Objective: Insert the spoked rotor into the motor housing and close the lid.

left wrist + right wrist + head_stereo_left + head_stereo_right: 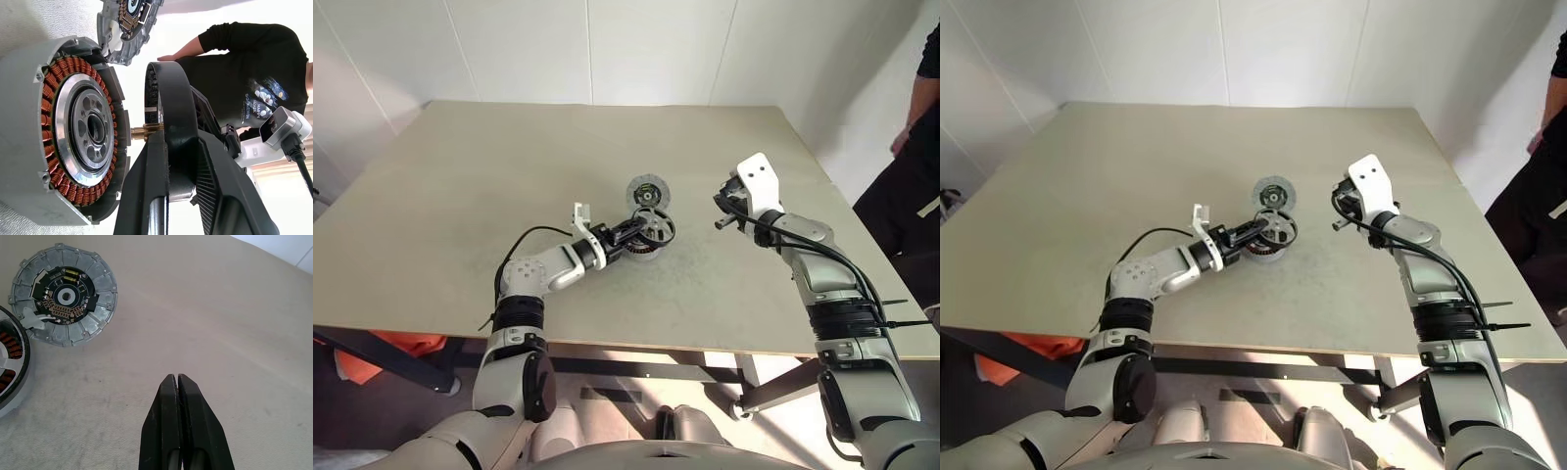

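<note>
My left gripper [641, 231] is shut on the rim of the spoked rotor [657, 227], a black wheel with a brass shaft. It holds the rotor just above the motor housing [642, 253], a silver ring with copper windings [58, 78]. In the left wrist view the rotor [168, 93] faces the housing [29, 122] across a small gap, and the shaft points at the housing's centre. The lid [647, 190], a grey ribbed disc, lies flat on the table just behind the housing. My right gripper [178, 380] is shut and empty, hovering to the right of the parts, with the lid [63, 298] ahead of it.
The parts sit near the middle of a wide beige table [460, 186]. A person in black [922, 147] stands past the table's right edge. White walls rise behind the far edge.
</note>
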{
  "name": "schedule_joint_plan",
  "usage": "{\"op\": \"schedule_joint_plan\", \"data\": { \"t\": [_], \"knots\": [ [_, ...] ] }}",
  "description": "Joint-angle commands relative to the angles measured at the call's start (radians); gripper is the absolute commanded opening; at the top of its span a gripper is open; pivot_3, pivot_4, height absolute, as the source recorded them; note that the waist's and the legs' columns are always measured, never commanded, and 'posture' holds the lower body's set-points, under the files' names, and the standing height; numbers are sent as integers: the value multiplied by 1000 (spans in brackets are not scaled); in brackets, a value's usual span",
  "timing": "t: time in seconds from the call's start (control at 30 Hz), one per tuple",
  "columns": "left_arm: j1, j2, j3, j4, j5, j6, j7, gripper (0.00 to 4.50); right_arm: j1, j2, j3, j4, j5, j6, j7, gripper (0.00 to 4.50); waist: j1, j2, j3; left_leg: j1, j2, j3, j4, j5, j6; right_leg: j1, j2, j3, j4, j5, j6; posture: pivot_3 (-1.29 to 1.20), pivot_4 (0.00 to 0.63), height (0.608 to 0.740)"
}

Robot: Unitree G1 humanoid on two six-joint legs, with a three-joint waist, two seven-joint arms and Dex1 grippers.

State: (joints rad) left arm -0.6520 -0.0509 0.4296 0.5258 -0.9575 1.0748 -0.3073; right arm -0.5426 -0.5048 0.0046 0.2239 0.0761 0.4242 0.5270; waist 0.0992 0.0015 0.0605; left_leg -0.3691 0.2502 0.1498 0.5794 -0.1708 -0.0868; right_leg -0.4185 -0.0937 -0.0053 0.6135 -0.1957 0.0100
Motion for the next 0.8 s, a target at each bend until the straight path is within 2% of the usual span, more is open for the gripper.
{"op": "schedule_joint_plan", "data": {
  "t": [0.03,0.1,0.27,0.63,0.8],
  "knots": [
    [-4,10,11,-3,-5,-17,-22,394,-30,-2,-8,-14,-4,-17,-2,0,0,0,0,0,0,0,0,0,0,0,0,0,0,0,0,0,0,740],
    [-1,13,7,-2,0,-24,-23,394,-33,0,-7,-12,-5,-17,-2,0,0,0,0,0,0,0,0,0,0,0,0,0,0,0,0,0,0,740],
    [5,22,4,8,15,-28,-10,2040,-42,0,-7,-5,-3,-15,2,0,0,0,0,0,0,0,0,0,0,0,0,0,0,0,0,0,0,740],
    [48,64,1,-109,-9,39,-11,2040,-45,8,4,-13,1,-14,16,0,-2,0,0,1,0,0,0,0,0,1,0,0,0,0,0,0,0,740],
    [90,111,19,-243,-63,76,-34,2040,-9,28,17,-141,76,27,112,0,-3,0,0,1,1,0,0,0,0,1,0,0,0,0,0,0,0,740]
  ]
}}
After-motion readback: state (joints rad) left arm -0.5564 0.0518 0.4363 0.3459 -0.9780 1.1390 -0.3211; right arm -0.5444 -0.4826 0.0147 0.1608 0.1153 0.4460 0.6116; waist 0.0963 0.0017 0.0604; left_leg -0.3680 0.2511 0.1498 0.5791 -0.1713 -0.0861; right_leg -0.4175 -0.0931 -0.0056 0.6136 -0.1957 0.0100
